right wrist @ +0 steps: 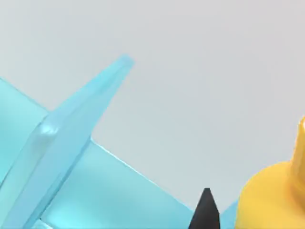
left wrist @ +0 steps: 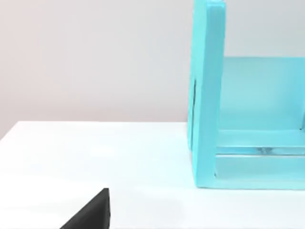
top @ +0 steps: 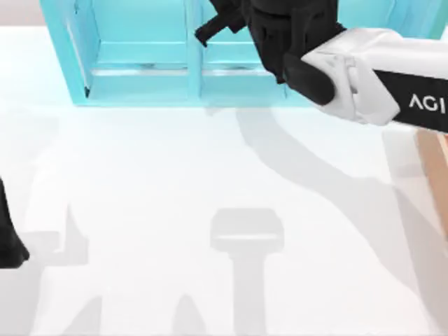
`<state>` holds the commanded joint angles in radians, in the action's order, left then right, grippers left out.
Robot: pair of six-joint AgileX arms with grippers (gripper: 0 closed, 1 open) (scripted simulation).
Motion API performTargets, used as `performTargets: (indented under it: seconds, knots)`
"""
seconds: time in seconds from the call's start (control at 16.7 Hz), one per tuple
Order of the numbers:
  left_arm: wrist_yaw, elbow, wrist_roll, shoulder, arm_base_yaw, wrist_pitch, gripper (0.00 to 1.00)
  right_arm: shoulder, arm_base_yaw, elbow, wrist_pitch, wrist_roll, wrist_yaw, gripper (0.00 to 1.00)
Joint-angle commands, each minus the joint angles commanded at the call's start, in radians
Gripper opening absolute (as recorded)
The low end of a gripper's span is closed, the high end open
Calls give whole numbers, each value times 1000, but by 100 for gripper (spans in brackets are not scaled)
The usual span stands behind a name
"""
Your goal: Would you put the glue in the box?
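Glue (right wrist: 271, 200): smooth rounded yellow body, seen close in the right wrist view beside a black fingertip (right wrist: 206, 212). Right gripper (top: 231, 21) is raised at the far side before the glossy turquoise shelf (top: 140, 70); jaw state: cannot tell. Tan box (top: 434, 168) edge at right. Left arm (top: 8, 238) parked at left.

- Top view looks straight down on the table (top: 175, 210).
- Both wrist views face outward, close, sharing the turquoise shelf unit (left wrist: 248, 119).
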<state>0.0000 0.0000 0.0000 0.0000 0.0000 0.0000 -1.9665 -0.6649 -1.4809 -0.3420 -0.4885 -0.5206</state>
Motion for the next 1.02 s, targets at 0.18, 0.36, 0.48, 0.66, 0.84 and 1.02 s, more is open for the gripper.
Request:
performTargets:
  seconds: [0.18,0.36,0.48,0.66,0.84,1.02]
  knots:
    - [0,0,0,0,0,0,100,83,184,-25,202,-302,274,0]
    - [0,0,0,0,0,0,100,135,378,-30,435,-620,569,0]
    - [0,0,0,0,0,0,100,147,516,-20,608,-835,767,0]
    - [0,0,0,0,0,0,100,129,739,16,891,-1157,1055,0]
    - [0,0,0,0,0,0,100,72,976,71,1193,-1466,1316,0]
    - [0,0,0,0,0,0,100,-13,1206,134,1485,-1742,1532,0]
